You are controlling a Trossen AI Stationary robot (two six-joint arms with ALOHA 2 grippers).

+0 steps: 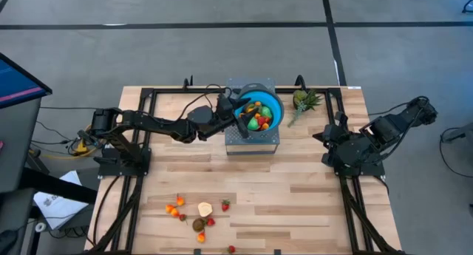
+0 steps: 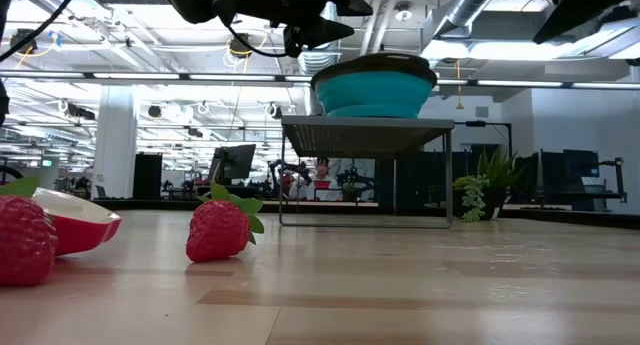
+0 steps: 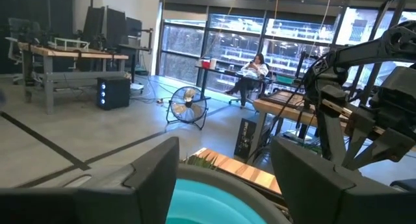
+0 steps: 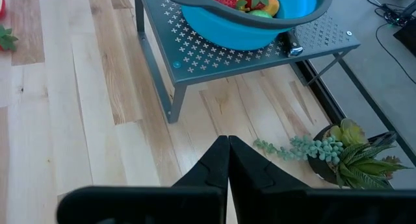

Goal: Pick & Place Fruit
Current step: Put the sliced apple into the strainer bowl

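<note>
- A strawberry [image 2: 222, 231] is lying nearest the low camera, one of the loose fruit [image 1: 194, 214] scattered at the table's [image 1: 295, 188] near edge — well apart from either arm.
- The left gripper [image 1: 238, 109] is hanging with fingers spread and empty over the rim of the blue bowl [image 1: 275, 107], where more fruit is sitting on the metal stand [image 1: 251, 143].
- The loose fruit is lying on the left arm's side — the nearer arm.
- The right gripper [image 4: 227, 160] is waiting, pressed together, beside the stand.
</note>
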